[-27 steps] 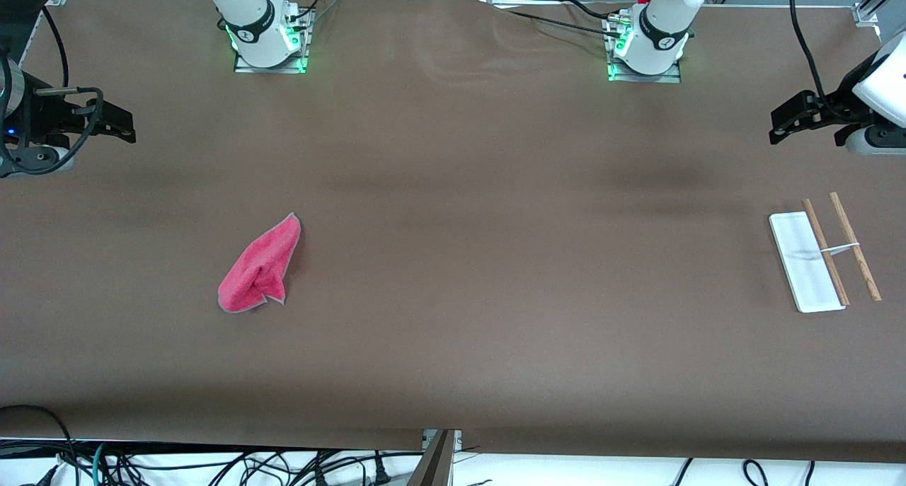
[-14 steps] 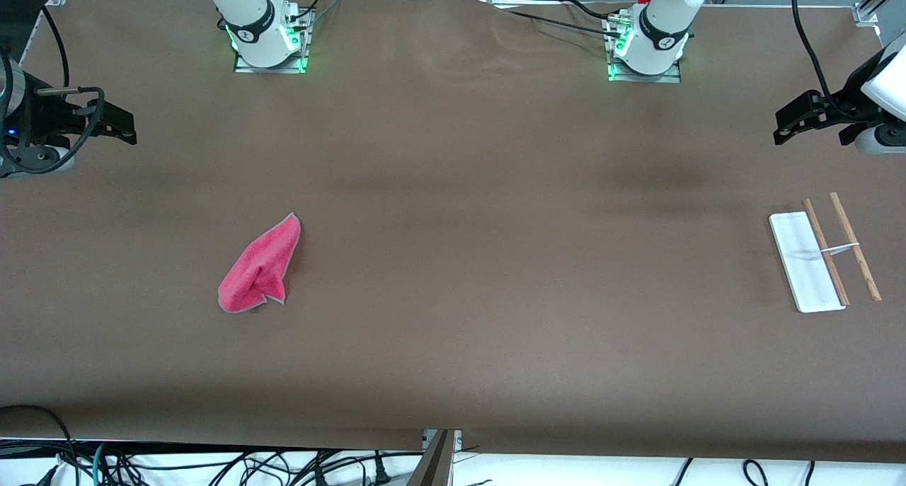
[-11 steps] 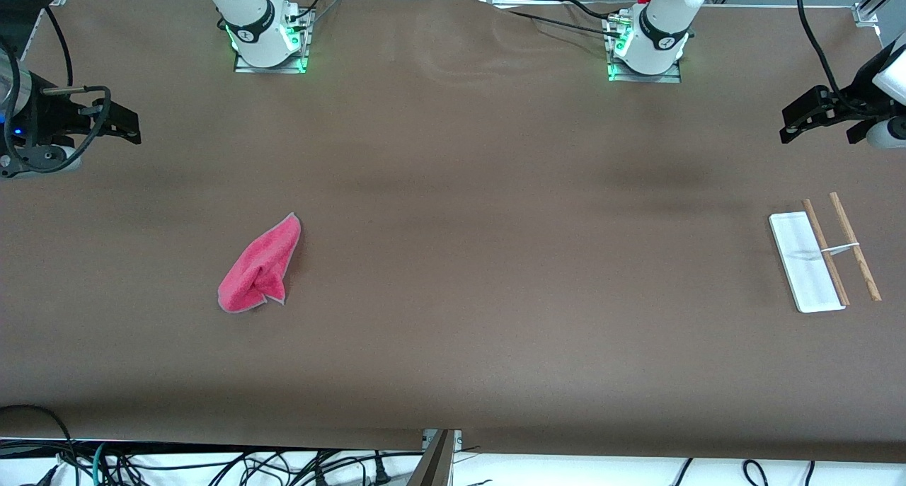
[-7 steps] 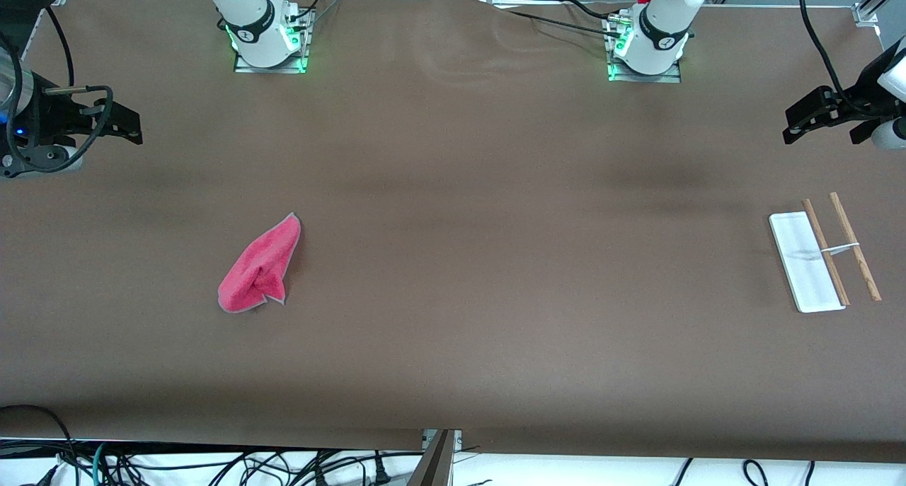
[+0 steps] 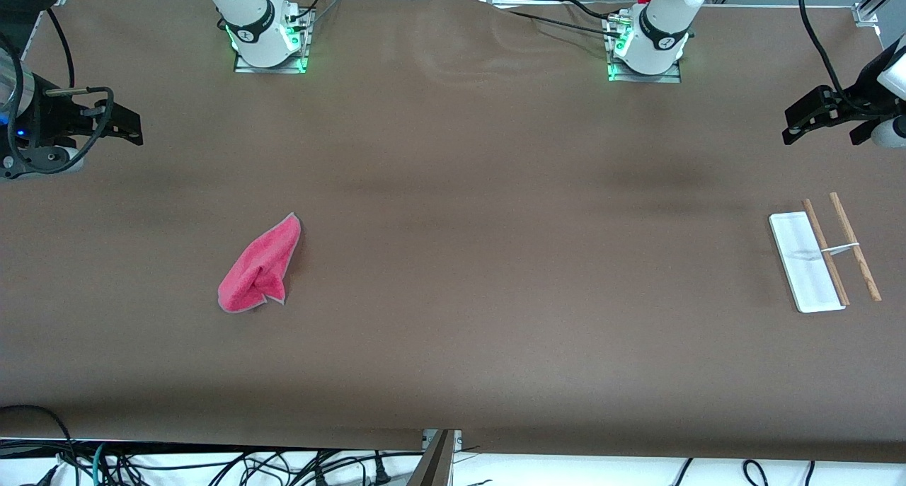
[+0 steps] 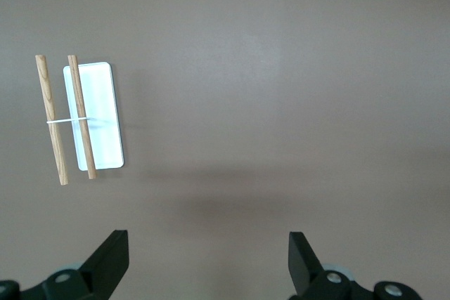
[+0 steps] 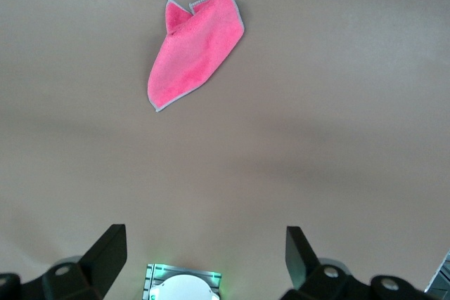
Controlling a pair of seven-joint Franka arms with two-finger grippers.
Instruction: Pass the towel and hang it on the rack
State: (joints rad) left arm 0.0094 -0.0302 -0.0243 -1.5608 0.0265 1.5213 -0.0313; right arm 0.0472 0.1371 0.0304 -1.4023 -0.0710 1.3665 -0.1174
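The pink-red towel (image 5: 258,267) lies crumpled and flat on the brown table toward the right arm's end; the right wrist view also shows the towel (image 7: 193,50). The rack (image 5: 824,251) stands toward the left arm's end, with a white base (image 5: 800,267) and two wooden rods joined by a thin white crosspiece. In the left wrist view the rack (image 6: 77,121) shows off to one side. My right gripper (image 5: 127,126) (image 7: 204,240) hangs open and empty over the table's end, well apart from the towel. My left gripper (image 5: 824,138) (image 6: 209,244) is open and empty over the other end, apart from the rack.
The right arm's base (image 5: 267,37) and the left arm's base (image 5: 645,47) are bolted along the table edge farthest from the front camera. Loose cables (image 5: 212,465) lie below the table's near edge. A black cable (image 5: 810,40) runs down to the left arm's hand.
The left gripper has drifted a little toward its end of the table, and the right gripper has shifted slightly inward. Towel and rack have not moved.
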